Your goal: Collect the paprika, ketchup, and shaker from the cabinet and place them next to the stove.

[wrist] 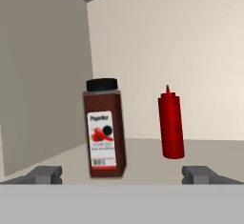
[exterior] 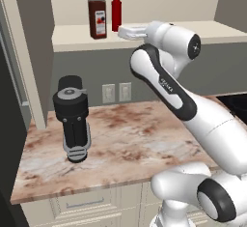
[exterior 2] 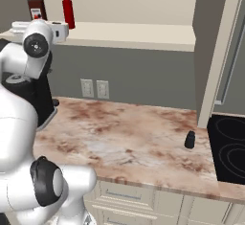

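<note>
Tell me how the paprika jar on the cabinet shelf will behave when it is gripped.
The paprika jar looks rigid, with flat square sides, so it probably grips firmly and will not roll. It is tall on a narrow base, so a nudge near its black cap could tip it, possibly towards the ketchup bottle beside it.

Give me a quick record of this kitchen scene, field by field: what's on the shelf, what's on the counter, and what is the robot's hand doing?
Shelf: cream-beige cabinet shelf board holds the dark red-brown paprika jar with black cap and the slim red ketchup squeeze bottle, both upright, apart.
Counter: small black shaker stands near the glossy black stove; tall black-and-silver appliance at the other end.
Hand: gripper open, empty, facing the jar and bottle.
Left to move: paprika, ketchup.
</note>
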